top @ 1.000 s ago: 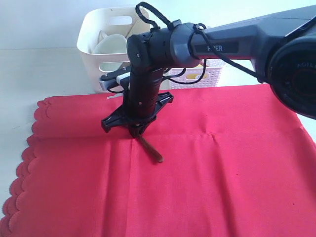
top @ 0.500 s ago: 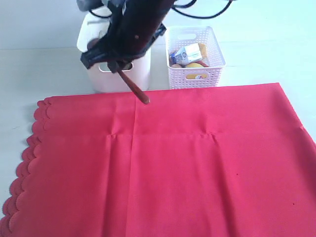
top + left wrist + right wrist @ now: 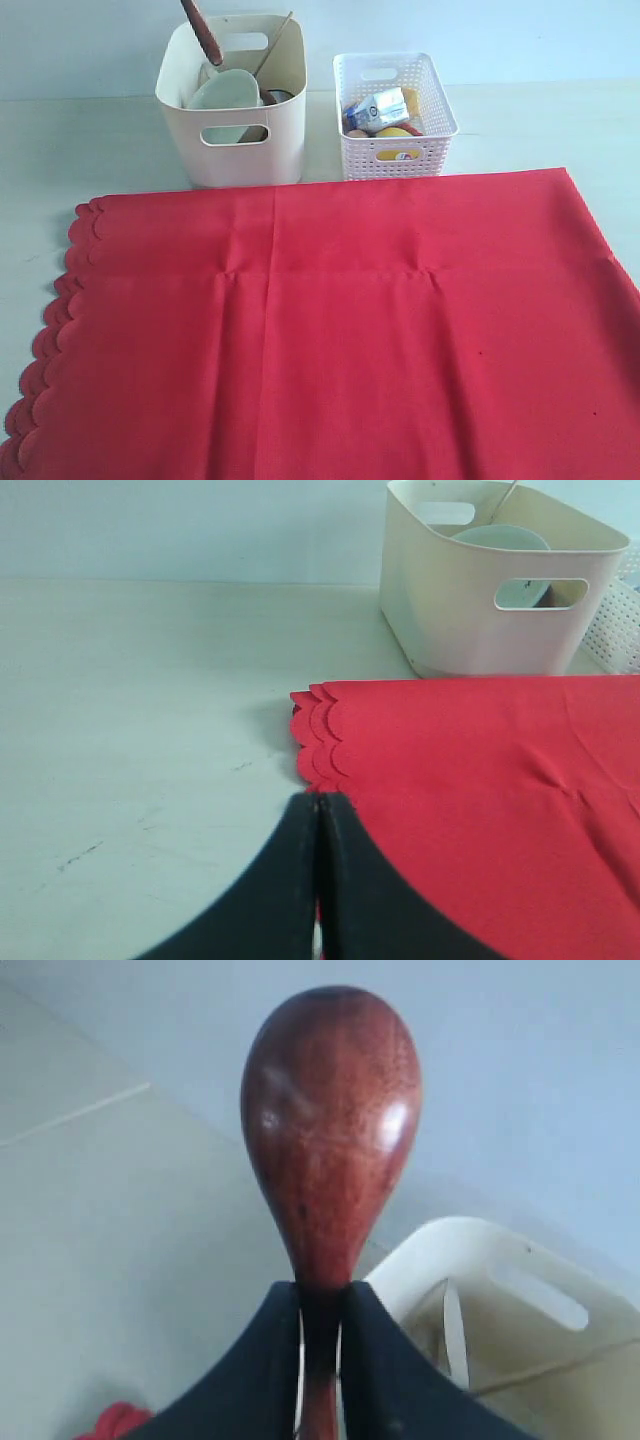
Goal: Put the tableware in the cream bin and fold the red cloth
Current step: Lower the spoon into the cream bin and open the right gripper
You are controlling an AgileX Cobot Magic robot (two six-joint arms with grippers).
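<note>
Right pincer (image 3: 320, 1300) grips the dark wooden spoon (image 3: 330, 1120) over the cream bin (image 3: 440, 1250); next, lower it and let go.

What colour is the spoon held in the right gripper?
The spoon is a glossy dark reddish-brown, best seen in the right wrist view.

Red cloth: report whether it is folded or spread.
Spread. The red cloth lies flat and wide, its scalloped edge out to one side, showing only crease lines.
</note>
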